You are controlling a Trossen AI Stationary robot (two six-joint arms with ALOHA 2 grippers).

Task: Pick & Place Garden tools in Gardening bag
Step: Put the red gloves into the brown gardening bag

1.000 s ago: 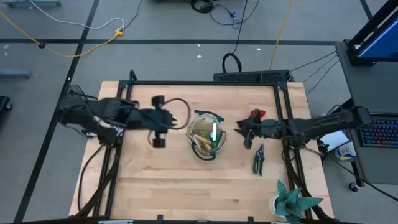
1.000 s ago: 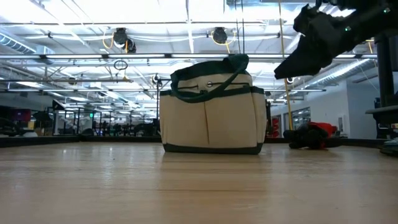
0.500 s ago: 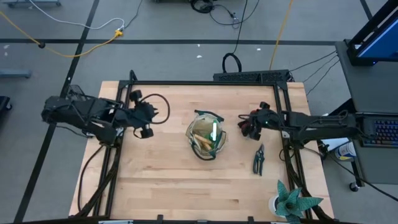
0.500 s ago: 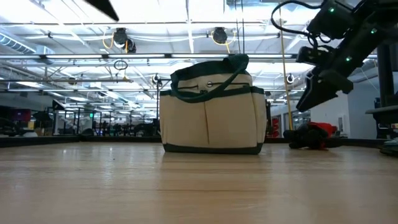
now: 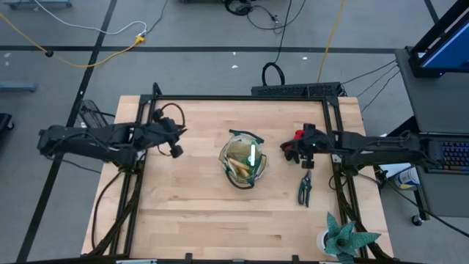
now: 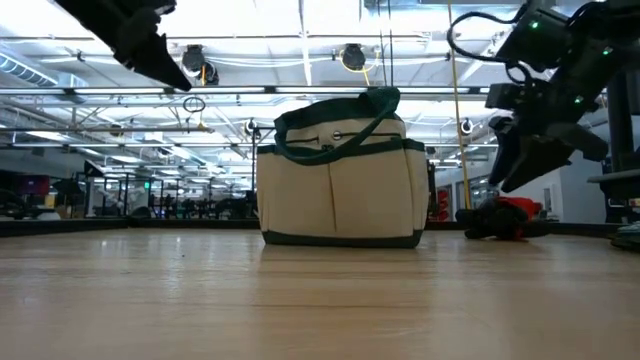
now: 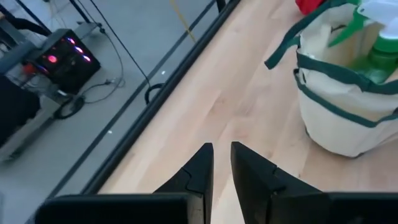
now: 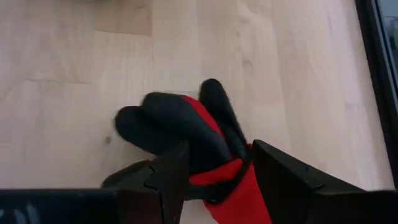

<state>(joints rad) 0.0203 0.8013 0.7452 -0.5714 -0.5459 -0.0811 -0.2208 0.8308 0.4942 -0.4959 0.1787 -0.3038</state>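
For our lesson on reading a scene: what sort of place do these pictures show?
Probably a robotics lab or workshop hall. Cables trail over a bare grey floor, a keyboard sits beside the table, and strip lights and ducts hang from an open ceiling.

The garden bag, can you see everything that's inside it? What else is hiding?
- Gardening bag: the high view shows a green spray bottle and wooden handles inside; what lies under them is hidden.
- Red glove: in the right wrist view, the right gripper straddles it; whether the fingers touch it is unclear.
- Pruning shears: too small in the high view to tell blades open or shut.
- Potted plant: the pot is partly hidden by the plant's own leaves in the high view.
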